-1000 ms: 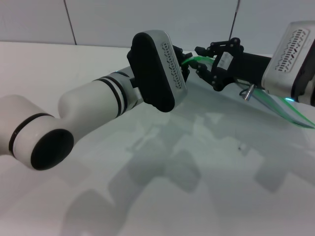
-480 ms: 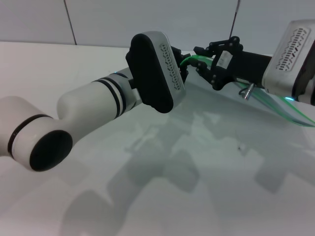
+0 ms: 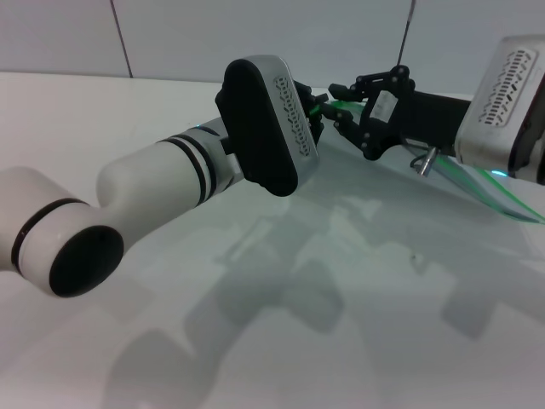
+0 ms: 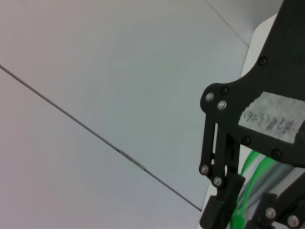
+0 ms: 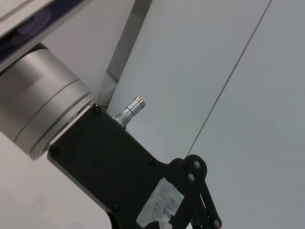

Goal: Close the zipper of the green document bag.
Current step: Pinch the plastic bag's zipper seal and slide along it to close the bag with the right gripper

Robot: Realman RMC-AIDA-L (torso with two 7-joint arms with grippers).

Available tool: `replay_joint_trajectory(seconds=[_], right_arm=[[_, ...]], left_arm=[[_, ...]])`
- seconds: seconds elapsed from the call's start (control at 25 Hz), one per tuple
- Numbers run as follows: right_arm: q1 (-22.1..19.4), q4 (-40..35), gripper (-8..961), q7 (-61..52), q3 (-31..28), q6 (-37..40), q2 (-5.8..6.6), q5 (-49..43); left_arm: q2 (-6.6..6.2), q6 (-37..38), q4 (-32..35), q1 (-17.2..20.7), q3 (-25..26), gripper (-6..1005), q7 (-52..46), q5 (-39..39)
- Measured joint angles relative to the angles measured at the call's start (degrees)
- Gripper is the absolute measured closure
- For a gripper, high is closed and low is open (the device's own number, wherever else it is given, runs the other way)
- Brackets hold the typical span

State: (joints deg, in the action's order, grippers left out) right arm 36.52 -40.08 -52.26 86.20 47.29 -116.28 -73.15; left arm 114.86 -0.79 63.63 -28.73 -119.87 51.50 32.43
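The green document bag lies flat at the right, and its corner rises toward the grippers. Its zipper shows as a bright green strip held in the air between them. My right gripper reaches in from the right, part open at the zipper. My left gripper sits just left of it, mostly hidden behind its own wrist, and the strip's end runs into it. In the left wrist view, the green zipper passes between the black fingers of the right gripper.
My left forearm crosses the white table from the lower left. A grey panelled wall stands behind. The right wrist view shows only a black gripper base with a silver plug.
My right gripper has moved slightly left toward the left gripper. The visible arc of green zipper between them has shortened. The left wrist has shifted a little left.
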Motion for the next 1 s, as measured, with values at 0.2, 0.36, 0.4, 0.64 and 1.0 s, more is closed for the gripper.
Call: replay_joint_trajectory(seconds=[0.2, 0.36, 0.4, 0.64, 1.0], right_arm=[[0.0, 0.2, 731, 0.0, 0.0, 0.0, 0.0, 0.0], [0.1, 0.3, 729, 0.2, 0.0, -0.3, 0.0, -0.1], [0.1, 0.3, 729, 0.2, 0.0, -0.4, 0.0, -0.1], [0.1, 0.4, 727, 0.4, 0.0, -0.2, 0.0, -0.2], [0.0, 0.4, 686, 0.6, 0.6, -0.6, 0.09, -0.4]], left_arm=[[0.0, 0.0, 0.0, -0.1, 0.0, 947, 0.0, 0.0], [0.0, 0.0, 0.0, -0.1, 0.0, 948, 0.1, 0.0], [0.0, 0.0, 0.0, -0.1, 0.0, 948, 0.1, 0.0], [0.0, 0.0, -0.1, -0.1, 0.0, 947, 0.2, 0.0], [0.0, 0.0, -0.3, -0.1, -0.2, 947, 0.2, 0.0]])
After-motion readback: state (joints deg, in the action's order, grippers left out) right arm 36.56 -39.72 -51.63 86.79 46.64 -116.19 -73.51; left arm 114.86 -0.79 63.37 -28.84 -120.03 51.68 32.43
